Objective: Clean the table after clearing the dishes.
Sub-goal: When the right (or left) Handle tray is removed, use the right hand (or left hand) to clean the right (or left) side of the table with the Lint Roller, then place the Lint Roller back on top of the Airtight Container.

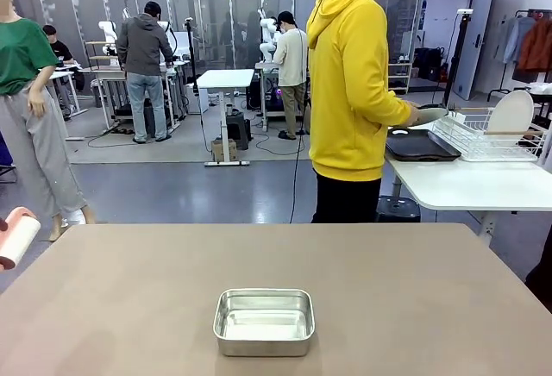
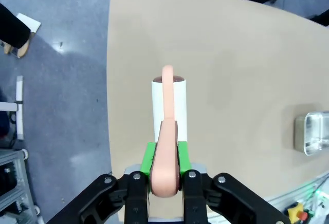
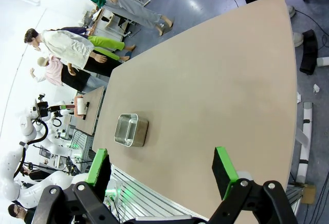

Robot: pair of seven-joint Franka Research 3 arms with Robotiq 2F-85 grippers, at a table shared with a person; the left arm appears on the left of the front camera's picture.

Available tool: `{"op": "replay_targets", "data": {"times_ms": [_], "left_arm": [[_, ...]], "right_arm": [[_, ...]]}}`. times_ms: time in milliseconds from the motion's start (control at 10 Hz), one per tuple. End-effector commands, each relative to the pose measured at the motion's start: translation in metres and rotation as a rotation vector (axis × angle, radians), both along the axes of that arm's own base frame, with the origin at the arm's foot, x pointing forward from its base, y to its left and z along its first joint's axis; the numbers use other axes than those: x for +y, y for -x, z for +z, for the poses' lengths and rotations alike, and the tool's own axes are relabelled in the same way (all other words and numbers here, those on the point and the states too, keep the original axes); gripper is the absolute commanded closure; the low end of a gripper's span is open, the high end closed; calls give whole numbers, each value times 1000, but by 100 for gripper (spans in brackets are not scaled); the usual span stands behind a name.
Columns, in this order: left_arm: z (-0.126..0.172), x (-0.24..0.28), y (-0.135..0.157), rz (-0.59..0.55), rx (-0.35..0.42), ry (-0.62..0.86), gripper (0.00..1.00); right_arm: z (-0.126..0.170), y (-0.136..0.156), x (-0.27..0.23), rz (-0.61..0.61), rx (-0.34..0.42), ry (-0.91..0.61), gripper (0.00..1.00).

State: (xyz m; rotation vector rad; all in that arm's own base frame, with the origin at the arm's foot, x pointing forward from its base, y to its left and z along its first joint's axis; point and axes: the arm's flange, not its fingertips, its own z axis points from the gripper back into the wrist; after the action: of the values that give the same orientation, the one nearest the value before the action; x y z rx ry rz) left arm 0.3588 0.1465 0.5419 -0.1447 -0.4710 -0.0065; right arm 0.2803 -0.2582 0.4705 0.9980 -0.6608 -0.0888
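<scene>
The taupe-brown table [image 1: 388, 281] carries only a steel pan. A person in a yellow hoodie [image 1: 354, 91] stands at the white side table [image 1: 466, 184], where a dark tray [image 1: 421, 145] lies and a white plate [image 1: 511, 115] stands in a wire rack. My left gripper [image 2: 165, 157] is shut on the pink handle of a white cleaning roller [image 2: 169, 103], held over the table's [image 2: 231, 80] left end; the roller [image 1: 17, 236] pokes in at the left edge of the front view. My right gripper [image 3: 160, 167] is open with nothing in it, above the table's [image 3: 221, 90] near right edge.
A shiny steel pan [image 1: 264, 322] sits near the front middle of the table, also seen as the pan [image 2: 312, 132] and the pan [image 3: 131, 130] from the wrists. The wire dish rack [image 1: 487, 139] stands on the white side table. Other people work farther back.
</scene>
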Motion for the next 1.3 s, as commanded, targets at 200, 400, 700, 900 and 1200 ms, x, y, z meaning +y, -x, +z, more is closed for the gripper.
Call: {"op": "replay_targets", "data": {"times_ms": [200,400,700,900,1200], "left_arm": [[-38,6,-28,-16,51,14,79],[-38,6,-28,-16,51,14,79],[-38,6,-28,-16,51,14,79],[-38,6,-28,-16,51,14,79],[-42,3,-29,-9,68,20,79]], "right_arm": [[1,1,2,3,-21,0,0],[1,1,2,3,-21,0,0],[1,1,2,3,-21,0,0],[1,1,2,3,-21,0,0],[1,1,2,3,-21,0,0]]}}
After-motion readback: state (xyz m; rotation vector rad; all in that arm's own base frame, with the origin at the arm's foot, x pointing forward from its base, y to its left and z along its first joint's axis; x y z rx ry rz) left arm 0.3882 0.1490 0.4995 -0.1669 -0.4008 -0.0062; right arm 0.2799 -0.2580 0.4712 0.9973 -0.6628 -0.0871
